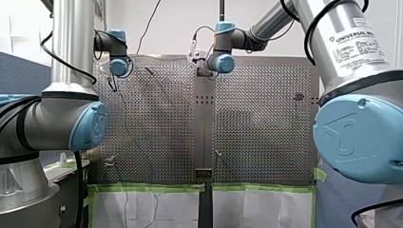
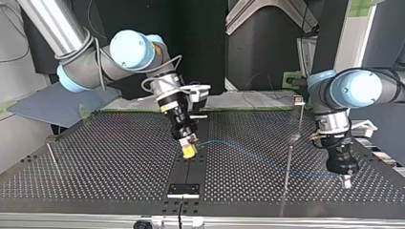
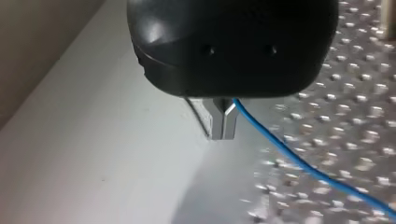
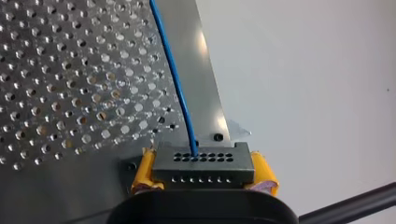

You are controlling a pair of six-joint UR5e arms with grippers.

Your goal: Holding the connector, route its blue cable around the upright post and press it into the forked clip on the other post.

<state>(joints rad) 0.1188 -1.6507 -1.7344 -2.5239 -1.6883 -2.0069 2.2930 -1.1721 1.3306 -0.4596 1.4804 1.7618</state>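
Blue cable (image 2: 248, 153) and upright post (image 2: 288, 164) cross top view's right half.

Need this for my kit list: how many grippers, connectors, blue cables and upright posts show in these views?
Grippers: 2, my right gripper and my left gripper
connector: 1
blue cable: 1
Upright posts, top view: 3, the forked-clip post, the post nearer the camera, the thin post at the view's left
Total: 7
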